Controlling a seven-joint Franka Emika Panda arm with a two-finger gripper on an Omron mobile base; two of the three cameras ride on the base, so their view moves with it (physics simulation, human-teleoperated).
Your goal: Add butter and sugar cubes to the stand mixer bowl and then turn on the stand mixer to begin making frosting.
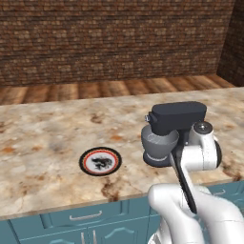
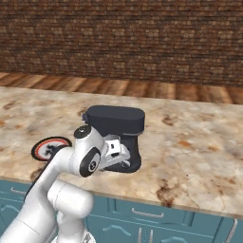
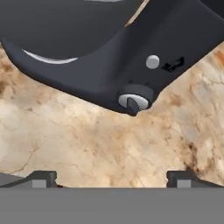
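Observation:
The dark slate-grey stand mixer (image 1: pixel 178 116) (image 2: pixel 116 121) stands on the marble counter near its front edge, and its grey metal bowl (image 1: pixel 159 143) sits under the head. My gripper (image 3: pixel 111 177) (image 2: pixel 122 159) is open and holds nothing. It hovers close to the mixer's side, low by the base. In the hand view the mixer's small round knob (image 3: pixel 134 101) lies above and a little right of the midpoint between the two spread fingertips (image 3: pixel 41 177) and a little beyond them. The butter and the sugar cubes are out of view.
A round plate with a black-and-red rim (image 1: pixel 100 161) (image 2: pixel 49 147) lies on the counter (image 1: pixel 43 138) left of the mixer, its white centre marked with dark blotches. Teal cabinet fronts (image 1: pixel 86 221) run below the counter edge. A brick wall stands far behind.

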